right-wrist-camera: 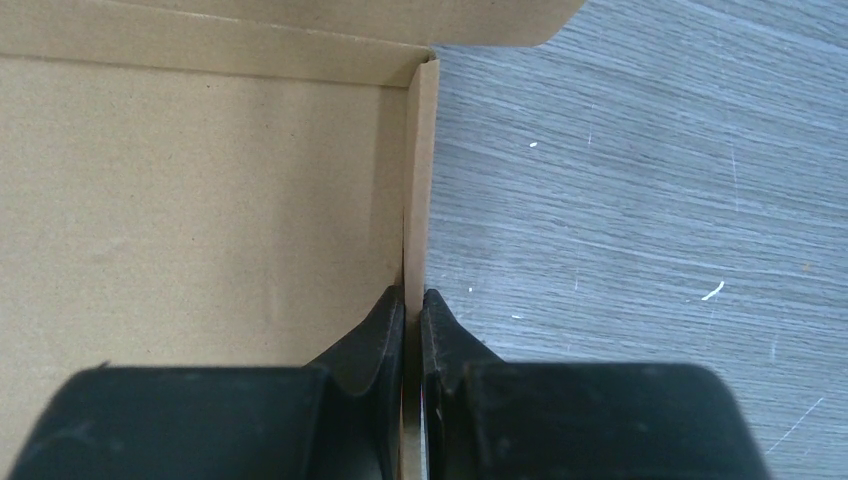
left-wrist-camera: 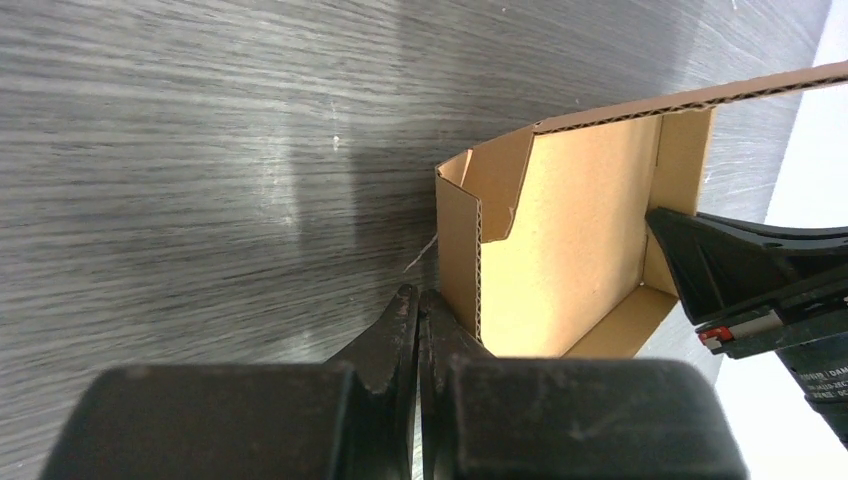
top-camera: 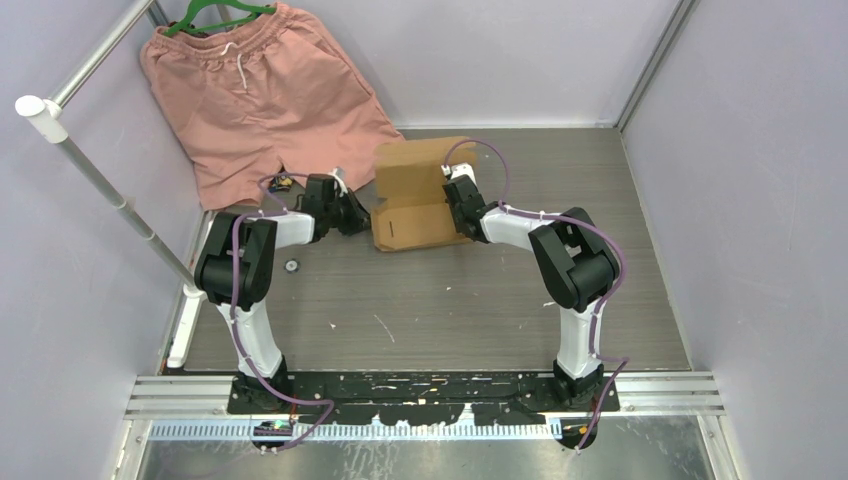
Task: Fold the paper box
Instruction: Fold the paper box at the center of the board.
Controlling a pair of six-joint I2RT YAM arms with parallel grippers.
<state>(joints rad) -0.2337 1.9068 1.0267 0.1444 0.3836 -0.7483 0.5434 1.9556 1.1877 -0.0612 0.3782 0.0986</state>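
One half-folded brown corrugated cardboard box (top-camera: 415, 200) sits toward the far middle of the scuffed grey wood-grain table (top-camera: 450, 300), between pale lilac walls (top-camera: 500, 50), its right wall pinched by the right gripper (right-wrist-camera: 412, 300), while the left gripper (left-wrist-camera: 418, 300), clenched on nothing, sits just beside its left wall.

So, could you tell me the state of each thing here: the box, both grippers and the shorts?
paper box: partly folded, side walls raised, lid flap open.
left gripper: shut, holding nothing, just outside a raised wall of the box.
right gripper: shut on the box's side wall.
salmon-pink shorts: unfolded, spread flat, on a green hanger.
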